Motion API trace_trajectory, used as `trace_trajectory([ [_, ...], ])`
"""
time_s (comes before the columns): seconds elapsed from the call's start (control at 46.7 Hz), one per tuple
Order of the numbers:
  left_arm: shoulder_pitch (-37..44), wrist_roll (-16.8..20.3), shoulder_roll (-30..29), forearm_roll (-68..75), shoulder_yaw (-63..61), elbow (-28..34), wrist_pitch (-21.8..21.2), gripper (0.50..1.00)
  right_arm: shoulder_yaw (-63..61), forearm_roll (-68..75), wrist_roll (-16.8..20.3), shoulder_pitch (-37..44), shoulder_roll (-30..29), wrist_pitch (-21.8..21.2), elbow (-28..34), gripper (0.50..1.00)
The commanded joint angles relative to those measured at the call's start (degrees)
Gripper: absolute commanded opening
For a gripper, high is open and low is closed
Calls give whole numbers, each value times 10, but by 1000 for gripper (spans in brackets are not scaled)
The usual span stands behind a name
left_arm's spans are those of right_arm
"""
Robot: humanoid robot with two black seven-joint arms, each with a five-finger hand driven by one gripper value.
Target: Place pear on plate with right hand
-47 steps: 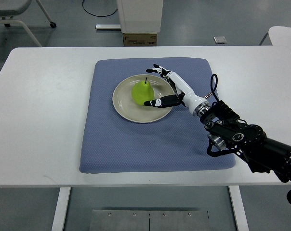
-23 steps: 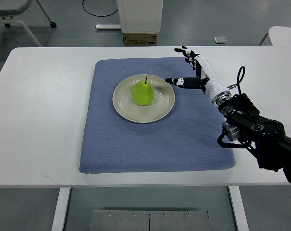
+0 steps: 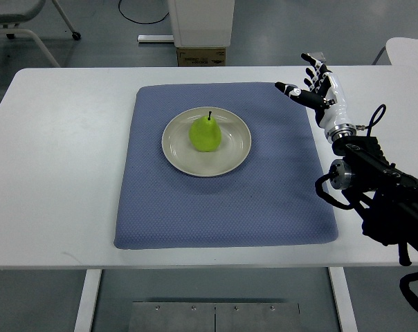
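A green pear [image 3: 205, 133] with a dark stem stands upright on the beige plate [image 3: 238, 153], near the plate's middle. The plate lies on a blue mat [image 3: 223, 200]. My right hand [image 3: 311, 88] hovers over the mat's far right corner, well to the right of the plate and apart from the pear. Its fingers are spread and hold nothing. Its black forearm [image 3: 375, 187] comes in from the right edge. The left arm does not show.
The mat covers the middle of a white table [image 3: 57, 159]. A white cabinet base and a cardboard box [image 3: 201, 55] stand on the floor beyond the far edge. A chair base [image 3: 29, 21] is at the top left, another white surface [image 3: 410, 50] at the top right.
My right hand has drawn back to the right and away from the plate, from the plate's rim to the mat's far right corner. The pear stays put.
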State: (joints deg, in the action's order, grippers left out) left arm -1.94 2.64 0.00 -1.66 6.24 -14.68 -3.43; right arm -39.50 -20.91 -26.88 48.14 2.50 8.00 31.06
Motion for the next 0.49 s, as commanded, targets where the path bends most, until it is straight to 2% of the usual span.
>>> trace_trajectory([
  [0.0, 0, 0, 0, 1, 0, 0, 0, 1000, -31, 0, 20, -7, -4, 0, 1, 1000],
  [0.107, 0, 0, 0, 0, 0, 0, 0, 1000, -65, -1, 33, -16, -9, 0, 7, 1000],
  [0.471, 0, 0, 0, 1, 0, 0, 0, 1000, -114, 0, 27, -17, -25, 2, 5, 1000],
])
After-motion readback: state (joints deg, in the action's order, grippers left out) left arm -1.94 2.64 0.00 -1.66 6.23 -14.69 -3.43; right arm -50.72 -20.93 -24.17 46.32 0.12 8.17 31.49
